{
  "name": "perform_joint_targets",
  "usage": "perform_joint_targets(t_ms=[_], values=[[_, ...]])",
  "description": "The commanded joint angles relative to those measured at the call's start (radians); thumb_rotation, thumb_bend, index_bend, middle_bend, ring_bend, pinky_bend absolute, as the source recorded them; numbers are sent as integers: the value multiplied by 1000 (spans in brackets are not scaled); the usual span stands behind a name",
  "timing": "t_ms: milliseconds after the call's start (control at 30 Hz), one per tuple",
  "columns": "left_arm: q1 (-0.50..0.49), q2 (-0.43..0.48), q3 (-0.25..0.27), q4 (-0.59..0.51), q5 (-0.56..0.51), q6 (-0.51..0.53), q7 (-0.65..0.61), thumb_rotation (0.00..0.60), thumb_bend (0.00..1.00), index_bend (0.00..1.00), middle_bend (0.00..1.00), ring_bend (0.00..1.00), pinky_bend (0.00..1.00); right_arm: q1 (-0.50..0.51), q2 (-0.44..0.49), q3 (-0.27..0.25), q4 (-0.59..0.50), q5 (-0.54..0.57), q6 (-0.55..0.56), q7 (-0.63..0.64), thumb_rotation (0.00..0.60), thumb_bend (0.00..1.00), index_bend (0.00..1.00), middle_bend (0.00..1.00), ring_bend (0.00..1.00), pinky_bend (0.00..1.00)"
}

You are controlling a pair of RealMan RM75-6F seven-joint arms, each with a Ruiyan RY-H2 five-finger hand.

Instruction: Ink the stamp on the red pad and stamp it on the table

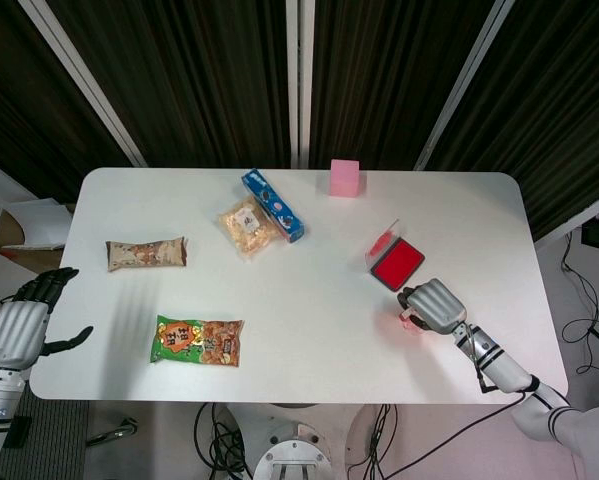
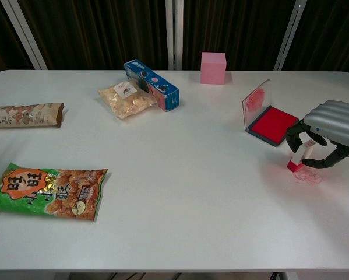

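The small stamp (image 2: pixel 302 155), white-bodied with a red base, stands tilted on the table at the right, its base on a smear of red ink marks (image 2: pixel 310 175). My right hand (image 2: pixel 332 125) arches over it, fingers and thumb curled in around its body; in the head view the right hand (image 1: pixel 435 303) hides most of the stamp. The red ink pad (image 1: pixel 397 264) (image 2: pixel 272 125) lies open just behind it, its clear lid (image 2: pixel 254 102) propped upright. My left hand (image 1: pixel 19 325) hovers off the table's left edge with fingers apart, holding nothing.
A pink box (image 2: pixel 213 67) stands at the back. A blue carton (image 2: pixel 151 84) and a clear snack bag (image 2: pixel 127 99) lie back centre-left. A brown bar wrapper (image 2: pixel 24 115) and a green snack bag (image 2: pixel 46 191) lie at the left.
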State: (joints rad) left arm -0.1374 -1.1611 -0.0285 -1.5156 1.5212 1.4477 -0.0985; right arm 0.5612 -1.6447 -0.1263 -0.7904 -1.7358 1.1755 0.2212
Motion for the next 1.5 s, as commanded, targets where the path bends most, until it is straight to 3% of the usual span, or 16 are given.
perform_joint_targets(t_ms=[33,467,700,800,933,1033,1233,1500], values=[[0,-1,0,0,0,0,0,485,171,141,132,118,206,0,-3,1,3,0,2,1,600,193,546,512,688,934],[2,-1,2,2,0,0,-4,489,171,141,132,118,206,0,0,9,3,4,25,9,600,257,641,580,713,933],[3,1,2,3,0,1,-7,488,171,141,132,118,206,32,67,63,-71,38,26,5,600,265,647,591,718,933],[0,-1,2,3,2,-1,-7,488,171,141,132,118,206,73,119,96,-153,94,-81,-8,600,266,651,599,736,933],[-3,-6,2,4,2,-6,-7,486,171,141,132,118,206,157,200,157,-295,247,-358,-53,600,266,654,600,737,934],[-3,-7,3,6,2,-9,-8,488,171,141,132,118,206,215,222,205,-339,373,-527,-100,600,272,655,600,737,934],[-3,-2,2,13,-7,-16,-14,489,171,141,132,118,206,294,201,263,-340,543,-660,-208,600,277,656,600,737,935],[-6,-3,1,31,-16,-28,-31,486,171,141,132,118,206,371,158,274,-301,720,-745,-303,600,287,657,600,737,935]])
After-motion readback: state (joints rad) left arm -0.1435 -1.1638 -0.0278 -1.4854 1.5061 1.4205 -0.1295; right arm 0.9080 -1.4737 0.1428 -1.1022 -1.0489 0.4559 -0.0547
